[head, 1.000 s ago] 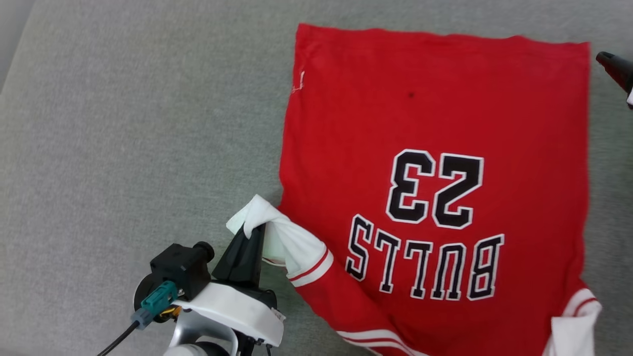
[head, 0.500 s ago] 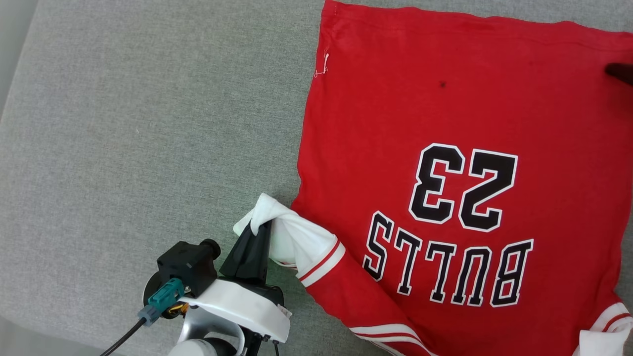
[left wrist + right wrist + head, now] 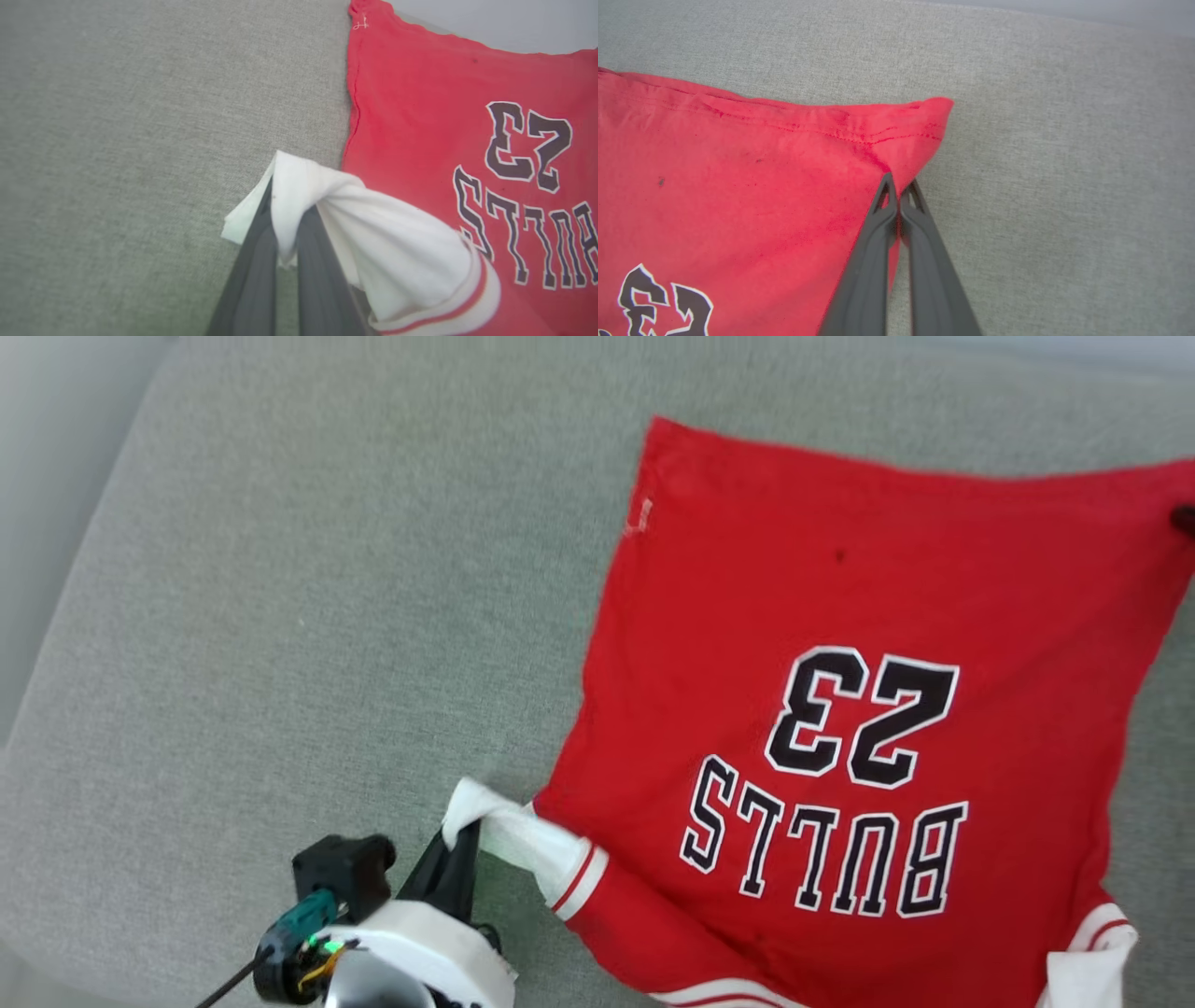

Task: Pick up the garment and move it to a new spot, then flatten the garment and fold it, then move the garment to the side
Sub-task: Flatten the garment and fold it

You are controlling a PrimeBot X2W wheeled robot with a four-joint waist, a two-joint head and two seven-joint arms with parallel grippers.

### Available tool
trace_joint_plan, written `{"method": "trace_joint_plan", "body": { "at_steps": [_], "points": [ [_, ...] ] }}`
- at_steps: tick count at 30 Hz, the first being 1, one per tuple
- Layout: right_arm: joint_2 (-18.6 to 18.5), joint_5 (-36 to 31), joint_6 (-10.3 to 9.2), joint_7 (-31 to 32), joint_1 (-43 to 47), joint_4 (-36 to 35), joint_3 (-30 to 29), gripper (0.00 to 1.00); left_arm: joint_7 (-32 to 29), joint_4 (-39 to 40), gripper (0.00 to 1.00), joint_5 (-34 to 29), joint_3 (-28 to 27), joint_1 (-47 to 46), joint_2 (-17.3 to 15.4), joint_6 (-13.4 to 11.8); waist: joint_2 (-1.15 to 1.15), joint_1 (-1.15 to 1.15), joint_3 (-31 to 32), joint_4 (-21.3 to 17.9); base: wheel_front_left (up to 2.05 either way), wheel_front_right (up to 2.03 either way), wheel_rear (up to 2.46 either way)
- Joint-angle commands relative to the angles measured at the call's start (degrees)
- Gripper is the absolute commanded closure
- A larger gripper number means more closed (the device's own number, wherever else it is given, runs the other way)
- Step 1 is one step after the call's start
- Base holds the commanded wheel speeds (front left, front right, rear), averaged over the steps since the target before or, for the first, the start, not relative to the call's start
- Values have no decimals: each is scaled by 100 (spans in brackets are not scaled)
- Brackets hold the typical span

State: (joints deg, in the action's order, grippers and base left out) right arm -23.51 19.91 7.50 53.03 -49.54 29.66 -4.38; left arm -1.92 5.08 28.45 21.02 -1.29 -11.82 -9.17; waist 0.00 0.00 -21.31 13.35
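Change: the right gripper was spread wide a second ago and clear of the cloth, off its far right corner. Its two fingers are now pressed together on that corner's hem. The right edge of the garment slants where it ran straight before. The head camera has also shifted, so the whole scene sits differently in its view.
Left gripper: still clenched on the white sleeve at the near left, with cloth bunched over its tips.
Garment place: spread lettering-side up on the right part of the grey surface, with the hem far and the sleeves near. The lettering reads upside down from the robot's side.
Hidden: in the head view the right gripper is no more than a dark tip at the right frame edge. The garment's near edge and near right sleeve are cut off at the bottom. Whether the pinched corner is lifted clear of the surface cannot be told.
Materials: soft red knit with a stitched hem. The sleeve is white with red stripes at its band. The block lettering is black with a white outline. The surface is a coarse grey weave. The fingers are long, dark and tapered, with openwork tips.
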Motion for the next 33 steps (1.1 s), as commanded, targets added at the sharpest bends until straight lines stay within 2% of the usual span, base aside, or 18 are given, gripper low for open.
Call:
{"method": "trace_joint_plan", "body": {
  "at_steps": [1,8,12,18,24,25,26,27,31,32,33],
  "points": [
    [-108,83,-2,-10,208,-108,43,100,-12,-32,100,67,-45,94,-4,-37,0,0,445,-120,0,0,0],
    [-471,485,-2,100,1683,-974,-9,100,-204,-245,100,257,-170,636,-145,-196,0,0,1309,-428,0,0,0],
    [-413,604,-2,158,2904,-1527,-293,100,-319,-274,100,351,-269,950,-259,-310,0,0,1700,-709,0,0,0],
    [55,652,-2,318,4692,-2266,-838,100,-488,-307,100,474,-403,1278,-396,-434,0,0,1996,-1105,0,0,0],
    [797,603,-2,559,6003,-2691,-1067,100,-537,-314,100,543,-501,1412,-471,-517,0,0,2054,-1457,0,0,0],
    [925,626,-2,567,6128,-2747,-1095,92,-539,-312,100,538,-510,1419,-485,-526,0,0,2046,-1503,0,0,0],
    [1028,640,-2,528,6219,-2797,-1120,51,-540,-310,100,544,-522,1423,-488,-534,0,0,2038,-1543,0,0,0],
    [1103,631,-2,490,6287,-2848,-1122,0,-532,-300,100,549,-537,1424,-496,-548,0,0,2023,-1587,0,0,0],
    [1242,626,-2,283,6365,-2985,-1087,0,-540,-283,100,548,-547,1405,-523,-550,0,0,1995,-1674,0,0,0],
    [1239,644,-2,-44,6237,-3123,-1058,0,-518,-268,100,534,-556,1375,-535,-563,0,0,1960,-1722,0,0,0],
    [1239,644,-2,-44,6237,-3123,-1058,0,-518,-268,100,534,-556,1375,-535,-563,0,0,1960,-1722,0,0,0]
  ]
}}
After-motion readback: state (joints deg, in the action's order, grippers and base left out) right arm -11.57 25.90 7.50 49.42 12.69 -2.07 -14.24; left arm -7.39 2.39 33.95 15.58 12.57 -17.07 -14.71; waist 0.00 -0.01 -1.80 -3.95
